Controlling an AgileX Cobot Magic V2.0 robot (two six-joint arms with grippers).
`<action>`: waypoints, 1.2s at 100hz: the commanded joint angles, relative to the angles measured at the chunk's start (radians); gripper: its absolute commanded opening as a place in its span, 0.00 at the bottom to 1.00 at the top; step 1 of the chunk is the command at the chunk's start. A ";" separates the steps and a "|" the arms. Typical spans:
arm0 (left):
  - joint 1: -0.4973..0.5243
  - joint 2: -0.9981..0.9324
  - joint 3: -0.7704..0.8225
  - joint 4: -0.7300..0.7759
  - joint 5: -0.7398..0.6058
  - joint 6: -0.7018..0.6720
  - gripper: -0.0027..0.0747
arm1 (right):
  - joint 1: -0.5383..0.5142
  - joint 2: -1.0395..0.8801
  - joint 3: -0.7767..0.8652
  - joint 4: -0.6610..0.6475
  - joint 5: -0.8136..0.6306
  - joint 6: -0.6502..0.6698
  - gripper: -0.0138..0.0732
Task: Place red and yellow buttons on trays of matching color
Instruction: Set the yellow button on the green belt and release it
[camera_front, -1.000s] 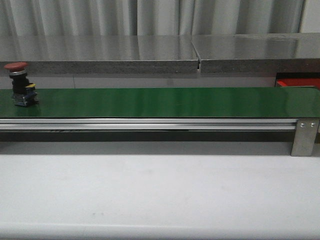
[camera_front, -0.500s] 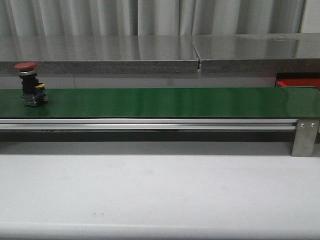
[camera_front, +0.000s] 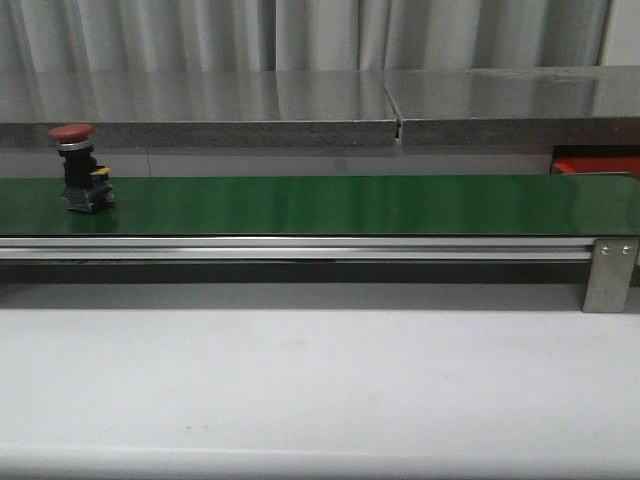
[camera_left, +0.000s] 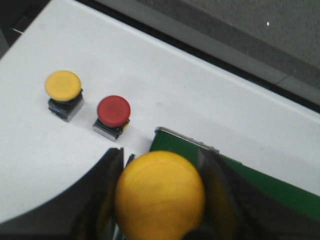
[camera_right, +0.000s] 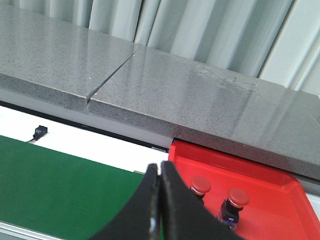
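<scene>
Buttons come along the green belt (camera_front: 330, 205), so one red button (camera_front: 82, 167) stands near its left end while our left gripper (camera_left: 162, 200) squeezes a yellow button (camera_left: 160, 197) and our right gripper (camera_right: 160, 192), pinched shut and empty, waits by the red tray (camera_right: 280, 187).

- Front view: belt (camera_front: 330, 205) runs left to right across the scene, on a rail (camera_front: 300, 248), with the table (camera_front: 320, 390) on its near side.
- One button (camera_front: 80, 168) stands upright on the belt, near its left end.
- Ledge (camera_front: 200, 105) lies behind the belt; tray (camera_front: 596, 163) sits at the belt's far right end, below the ledge.
- Right wrist view: two buttons (camera_right: 200, 186) (camera_right: 237, 198) stand side by side in the tray (camera_right: 270, 180), just beside the belt (camera_right: 55, 175).
- Left wrist view: two buttons (camera_left: 63, 93) (camera_left: 113, 116) stand side by side on the table (camera_left: 165, 85), near the belt's (camera_left: 270, 187) end.
</scene>
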 joint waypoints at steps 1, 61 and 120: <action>-0.030 -0.054 0.005 -0.030 -0.078 0.000 0.01 | 0.000 -0.002 -0.027 0.017 -0.012 -0.011 0.08; -0.120 -0.051 0.075 -0.002 -0.182 0.027 0.01 | 0.000 -0.002 -0.027 0.017 -0.012 -0.011 0.08; -0.126 0.030 0.075 0.014 -0.152 0.027 0.01 | 0.000 -0.002 -0.027 0.017 -0.012 -0.011 0.08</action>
